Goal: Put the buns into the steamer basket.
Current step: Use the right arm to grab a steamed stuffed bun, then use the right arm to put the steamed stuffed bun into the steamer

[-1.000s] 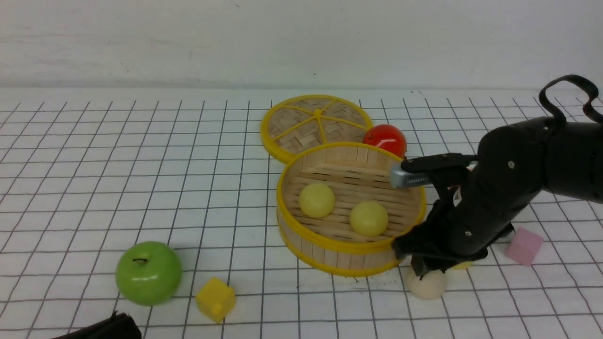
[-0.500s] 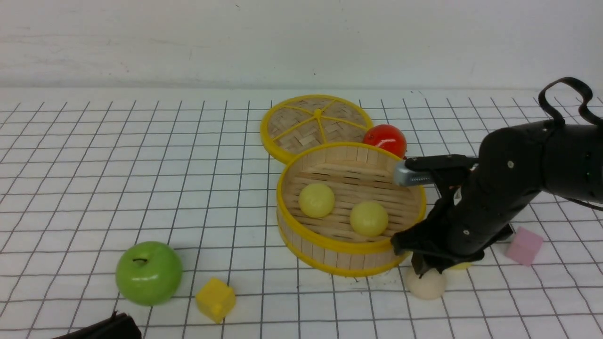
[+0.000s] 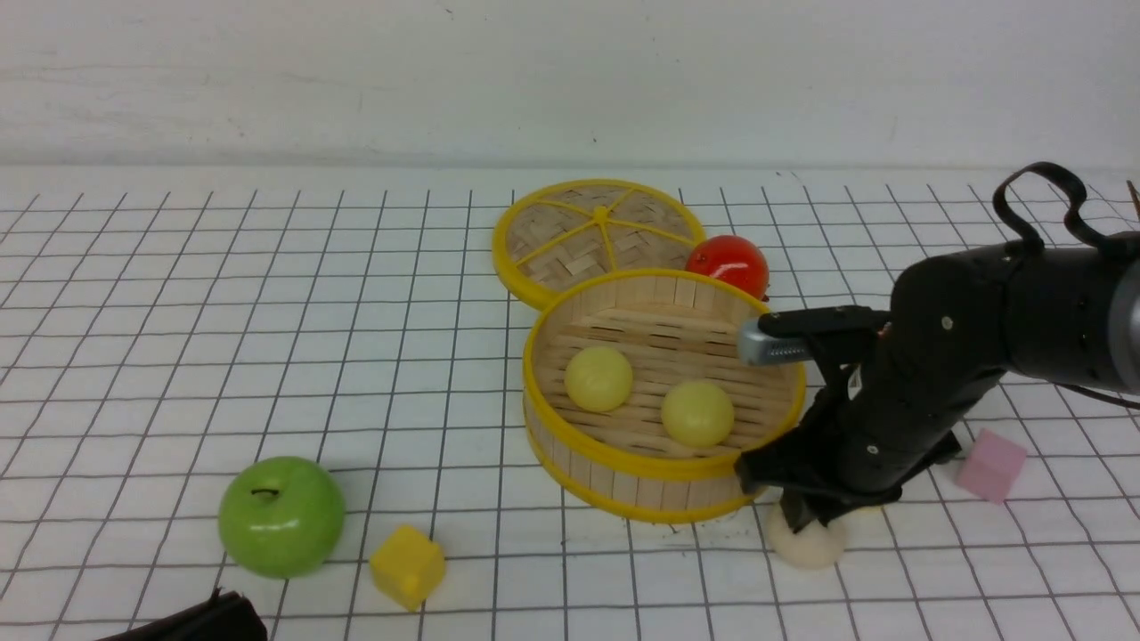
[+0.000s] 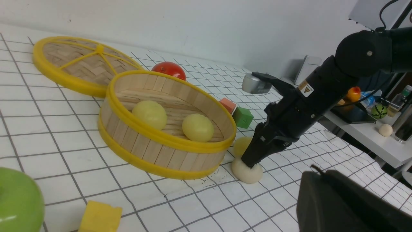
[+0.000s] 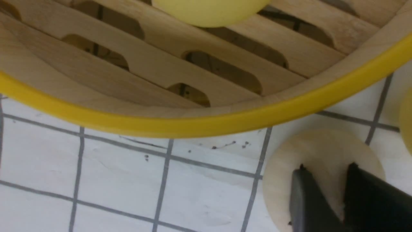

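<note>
grip: my right pincer (image 3: 802,518) pinching white bun (image 3: 809,545) from above
basket (image 3: 623,465): just left of pincer, rim above bun

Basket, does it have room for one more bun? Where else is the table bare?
Yes: in the basket, the slats behind the yellow buns are bare. The table is bare between lid and apple. Crowded: right of the basket, where the right tool, white bun and pink cube sit close.
</note>
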